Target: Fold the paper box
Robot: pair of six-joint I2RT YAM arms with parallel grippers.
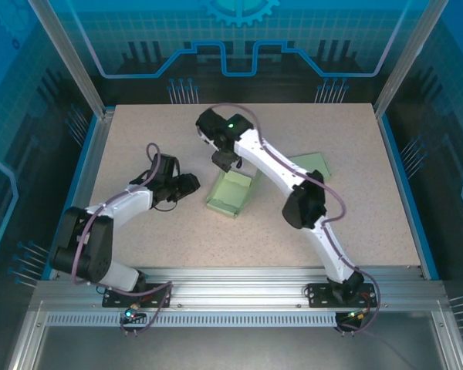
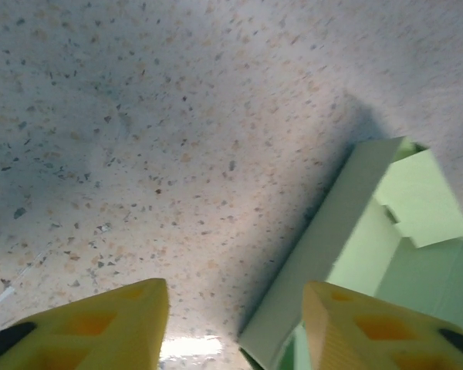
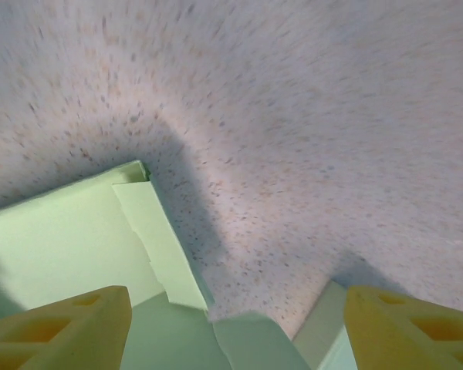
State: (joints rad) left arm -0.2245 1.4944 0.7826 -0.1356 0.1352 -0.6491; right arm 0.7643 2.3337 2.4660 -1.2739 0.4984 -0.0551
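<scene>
Near edge: arm bases bolted side by side, both arms reaching in over the table [image 1: 131, 139]. Closest in, the left gripper [image 1: 187, 185] sits low just left of the paper box [image 1: 230, 194]. Its fingers [image 2: 116, 324] are apart with tabletop and the box's near corner showing between them, but nothing is held. In the left wrist view the box's side wall [image 2: 332, 223] stands just ahead of the right-hand finger, not touching it. The box is mid-table, pale green and partly formed: walls stand on its left portion, and a flat panel [image 1: 312, 164] lies on the table to the far right, partly hidden by the right arm. Beyond that, the right gripper [image 1: 225, 162] hovers over the box's far end, jaws wide and empty. The right wrist view shows an inner flap [image 3: 158, 239] loose, not tucked. Judgement: mid-fold, neither gripper has hold. The next move calls for one gripper to steady a wall while the other catches the flap or panel edge and brings it over. The paper is thin, so a light, square pinch.
</scene>
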